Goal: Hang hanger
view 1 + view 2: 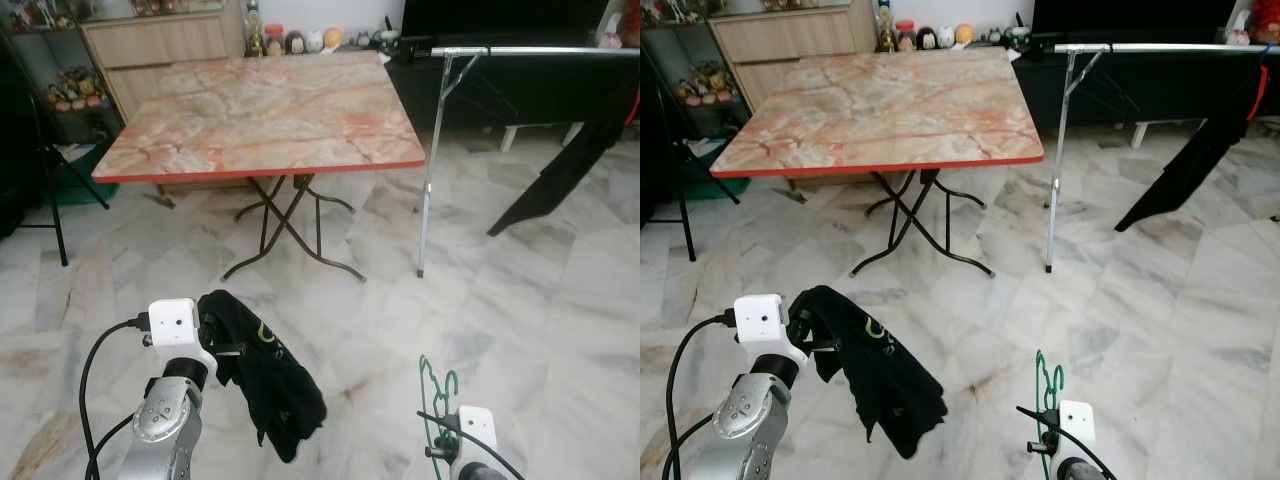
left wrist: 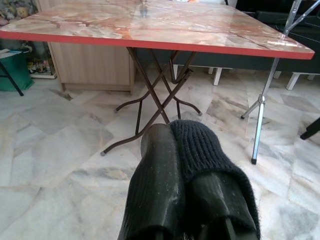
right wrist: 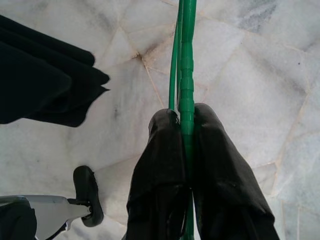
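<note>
One folding table (image 1: 262,115), one green hanger (image 1: 437,400), two black garments (image 1: 262,372) and one drying rack (image 1: 440,150).

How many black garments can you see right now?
2. One black garment hangs from the left end effector, low in front of the robot. The other garment hangs from the metal rack at far right. More may hang beyond the frame.
</note>
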Tool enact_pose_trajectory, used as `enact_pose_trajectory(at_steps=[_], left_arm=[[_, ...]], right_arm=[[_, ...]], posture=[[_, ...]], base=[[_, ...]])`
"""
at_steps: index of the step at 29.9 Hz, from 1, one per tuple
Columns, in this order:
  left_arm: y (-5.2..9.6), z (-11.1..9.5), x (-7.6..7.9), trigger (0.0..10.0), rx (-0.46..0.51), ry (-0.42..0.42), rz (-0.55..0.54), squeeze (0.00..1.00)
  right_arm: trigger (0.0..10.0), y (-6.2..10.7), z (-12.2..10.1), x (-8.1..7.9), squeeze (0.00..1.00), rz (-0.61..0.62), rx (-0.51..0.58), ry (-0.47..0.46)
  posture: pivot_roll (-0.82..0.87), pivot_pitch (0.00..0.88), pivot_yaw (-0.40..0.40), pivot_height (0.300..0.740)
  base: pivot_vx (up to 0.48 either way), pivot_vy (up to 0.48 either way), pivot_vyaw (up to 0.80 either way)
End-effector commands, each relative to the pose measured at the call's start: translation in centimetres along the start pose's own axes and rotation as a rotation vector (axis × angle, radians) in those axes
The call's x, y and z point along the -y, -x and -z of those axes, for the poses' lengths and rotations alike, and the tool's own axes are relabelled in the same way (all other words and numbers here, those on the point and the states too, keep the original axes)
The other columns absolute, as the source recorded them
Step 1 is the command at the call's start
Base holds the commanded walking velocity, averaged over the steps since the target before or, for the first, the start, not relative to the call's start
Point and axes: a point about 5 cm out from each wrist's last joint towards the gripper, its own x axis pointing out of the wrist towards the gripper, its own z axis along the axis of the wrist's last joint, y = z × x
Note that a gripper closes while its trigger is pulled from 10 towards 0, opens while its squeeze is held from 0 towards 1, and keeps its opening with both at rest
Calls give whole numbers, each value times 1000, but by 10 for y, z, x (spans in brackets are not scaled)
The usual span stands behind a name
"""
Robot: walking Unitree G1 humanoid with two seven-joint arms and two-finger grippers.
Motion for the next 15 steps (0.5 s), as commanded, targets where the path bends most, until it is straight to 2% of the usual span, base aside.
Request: enact_pose_trajectory(at_steps=[1,15], left_arm=[[-1,-10,0,10000,40,7,3,0],[-1,-11,0,10000,41,10,4,0]], right_arm=[[10000,-1,-2,-2,0,-10,-4,17],[10000,-1,-3,-2,0,-17,-5,27]], posture=[[-38,0,44,732],[-36,0,42,732]], base=[[480,0,0],[480,0,0]])
